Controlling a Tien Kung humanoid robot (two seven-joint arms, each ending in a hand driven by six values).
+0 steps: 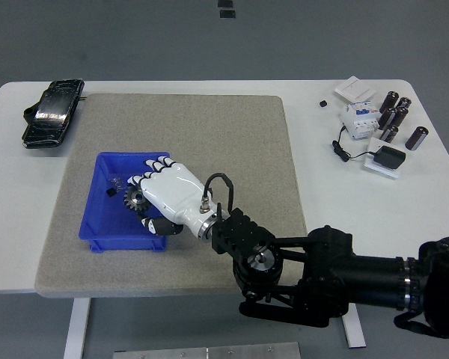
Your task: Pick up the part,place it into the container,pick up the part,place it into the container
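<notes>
So the right arm comes in from the lower right, a bulky black forearm running up to a white hand [170,193] that sits over the right half of the blue bin [97,217]. The hand lies back-side up, wrist toward the bin's right wall and fingers [151,168] pointing across the bin toward its far left corner. The fingers look fairly straight and only slightly fanned, with the thumb tucked low by the bin's near wall. Can't honestly tell whether anything is pinched underneath, since the palm hides that side.

The gear [136,199], a dark toothed metal part, is inside the bin, near its middle. It pokes out just left of the palm, below the fingertips and above the thumb, right up against the hand. Whether it rests on the bin floor or is gripped I can't say.

The bin sits on a grey felt mat [209,134], toward the mat's near left part. Beyond the bin, off the mat's far left corner, lies a black case [52,112]. Far to the bin's right, on the white table [426,209], there's a cluster of dark cylinders [395,116] and a small black adapter [389,158].
</notes>
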